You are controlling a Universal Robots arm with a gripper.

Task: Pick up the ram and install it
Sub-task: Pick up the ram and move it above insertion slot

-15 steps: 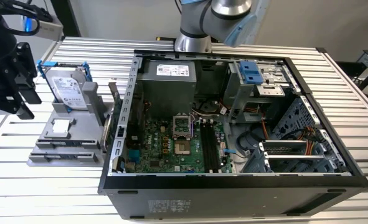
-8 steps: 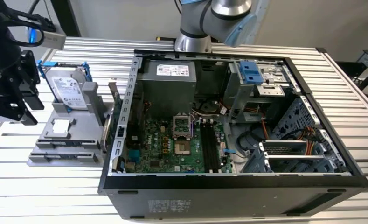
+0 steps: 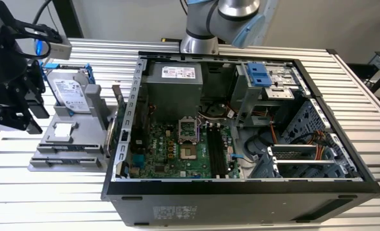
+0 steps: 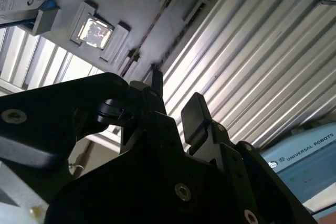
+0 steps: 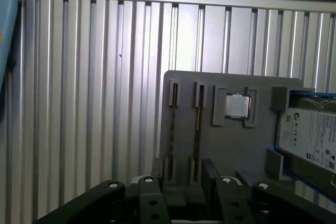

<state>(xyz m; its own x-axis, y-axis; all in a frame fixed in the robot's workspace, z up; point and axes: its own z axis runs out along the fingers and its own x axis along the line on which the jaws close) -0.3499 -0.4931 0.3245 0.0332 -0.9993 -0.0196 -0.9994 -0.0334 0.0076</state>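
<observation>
the pincer (image 5: 184,167) hangs released, fingers spread, over one end of the grey holder (image 5: 231,150) on the ribbed worktop (image 5: 94,103). the ram (image 5: 198,124) stands on edge in a holder slot, near a processor chip (image 5: 234,106) and a hard drive (image 5: 310,135).

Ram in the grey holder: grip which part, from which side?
Grip the ram at the middle of its long edge, from straight above, pinching the two flat faces. It stands on edge in a slot of the holder, with end blocks covering both ends, so only that edge is free.
</observation>
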